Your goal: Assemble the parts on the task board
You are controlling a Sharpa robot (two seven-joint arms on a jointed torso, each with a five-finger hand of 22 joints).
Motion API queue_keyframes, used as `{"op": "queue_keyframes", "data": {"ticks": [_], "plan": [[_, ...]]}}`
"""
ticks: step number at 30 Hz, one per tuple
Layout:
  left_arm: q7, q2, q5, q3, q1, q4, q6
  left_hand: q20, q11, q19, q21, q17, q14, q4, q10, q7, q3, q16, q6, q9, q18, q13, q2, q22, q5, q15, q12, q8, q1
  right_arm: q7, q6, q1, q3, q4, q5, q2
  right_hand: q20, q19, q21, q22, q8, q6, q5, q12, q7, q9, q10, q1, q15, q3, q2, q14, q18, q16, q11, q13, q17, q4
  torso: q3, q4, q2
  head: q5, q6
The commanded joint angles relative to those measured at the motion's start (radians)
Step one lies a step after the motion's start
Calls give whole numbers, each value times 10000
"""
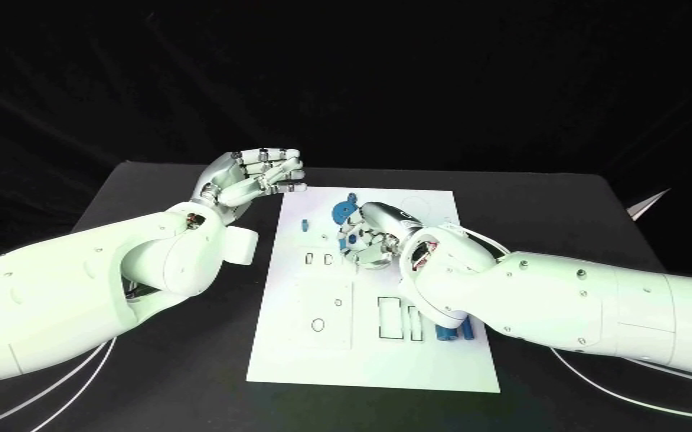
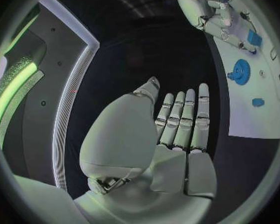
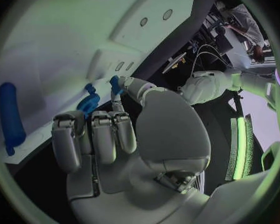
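Blue part pinched at right hand fingers; left hand fingers spread.

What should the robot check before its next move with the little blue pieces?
1. Left hand free and clear of the task board: ok, fingers apart, holding nothing, beside the board.
2. Right hand over the board: ok.
3. Small blue part at the right hand's fingertips firmly held: cannot tell.
4. Blue gear on the board: ok.
5. Long blue piece lying apart from the right hand: ok.
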Motion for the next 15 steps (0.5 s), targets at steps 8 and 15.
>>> {"op": "queue_keyframes", "data": {"ticks": [8, 15], "plan": [[21, -3, 0, 8, 11, 30, 60, 37, 21, -21, 64, 17, -47, 43, 74, 423, 29, -47, -47, -15, 101, -9, -66, -13, 42, -2, -68, -54, 65, -507, 247, -195, -20, 14, -947, 186, -82, 1063, 46, 2632, 69, 67, -73, 19, -8, 85, 725, -90, -60, -5, 0, 977, -144, 46, -69, 2307, 2331, 3, 11, -7, 10, 38, -54], [16, -10, 0, 8, 11, 39, 73, 37, 21, -21, 64, 17, -47, 43, 74, 423, 29, -47, -47, -15, 101, -9, -66, -13, 42, -2, -68, -54, 65, -582, 182, -303, -32, -21, -1119, 282, -87, 1063, 46, 2632, 68, 55, -96, 25, -12, 92, 730, -170, -64, -41, -58, 976, -144, 45, -73, 2312, 2328, 8, 13, -4, 10, 53, -93]]}}
